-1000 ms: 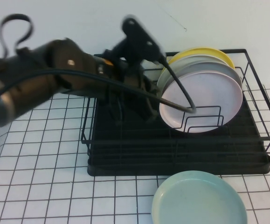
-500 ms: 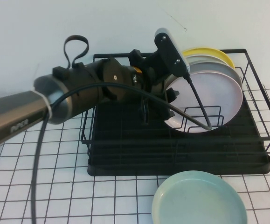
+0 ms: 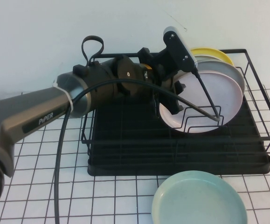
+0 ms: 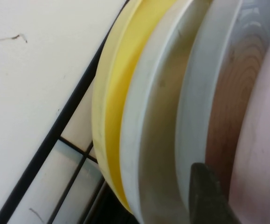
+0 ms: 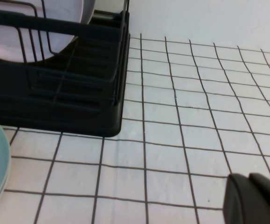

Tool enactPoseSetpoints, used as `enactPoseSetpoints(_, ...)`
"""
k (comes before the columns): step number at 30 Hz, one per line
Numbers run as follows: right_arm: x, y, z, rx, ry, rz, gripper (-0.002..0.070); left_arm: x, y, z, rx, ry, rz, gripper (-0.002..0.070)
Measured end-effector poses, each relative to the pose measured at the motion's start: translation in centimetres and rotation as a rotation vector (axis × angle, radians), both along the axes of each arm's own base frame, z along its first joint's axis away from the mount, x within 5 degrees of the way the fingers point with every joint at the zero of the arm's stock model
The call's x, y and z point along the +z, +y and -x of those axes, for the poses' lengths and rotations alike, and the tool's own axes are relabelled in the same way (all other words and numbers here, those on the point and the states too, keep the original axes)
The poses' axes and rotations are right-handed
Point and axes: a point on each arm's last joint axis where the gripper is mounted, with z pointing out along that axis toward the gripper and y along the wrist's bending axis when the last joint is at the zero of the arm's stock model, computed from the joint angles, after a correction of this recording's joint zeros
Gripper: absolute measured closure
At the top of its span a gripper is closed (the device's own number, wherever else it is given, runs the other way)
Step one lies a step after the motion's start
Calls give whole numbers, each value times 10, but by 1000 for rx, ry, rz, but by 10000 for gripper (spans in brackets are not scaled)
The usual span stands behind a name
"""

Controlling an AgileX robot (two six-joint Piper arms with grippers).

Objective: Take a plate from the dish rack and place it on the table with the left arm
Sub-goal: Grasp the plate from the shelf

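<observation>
The pale pink plate (image 3: 204,100) stands upright at the front of a stack in the black dish rack (image 3: 172,161). My left gripper (image 3: 176,95) is at the plate's left rim and is open. In the left wrist view one finger (image 4: 209,196) sits in the gap between the grey plate (image 4: 193,107) and the pink plate (image 4: 260,140); the other finger is out of view. The right gripper (image 5: 256,200) is shut and empty, low over the gridded table (image 5: 195,116); it does not show in the high view.
Behind the pink plate stand a grey plate (image 3: 235,74), a cream plate (image 4: 148,116) and a yellow plate (image 3: 214,53). A mint green plate (image 3: 200,198) lies on the table (image 3: 41,154) in front of the rack. The rack's corner (image 5: 55,107) is near the right gripper.
The left arm has swung right over the rack and stretched out. Its gripper has moved from the rack's middle to the pink plate's left rim.
</observation>
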Motion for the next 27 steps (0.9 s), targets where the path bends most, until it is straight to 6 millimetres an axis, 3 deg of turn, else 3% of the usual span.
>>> enactPoseSetpoints(12,0,0,0,0,0,0,679,-4,-1,-2,3,3,-2,621)
enactPoseSetpoints(22,0,0,0,0,0,0,679,1,1,1,-8,6,-5,637)
enactPoseSetpoints(27,0,0,0,0,0,0,679,30,19,6,14,13,37,637)
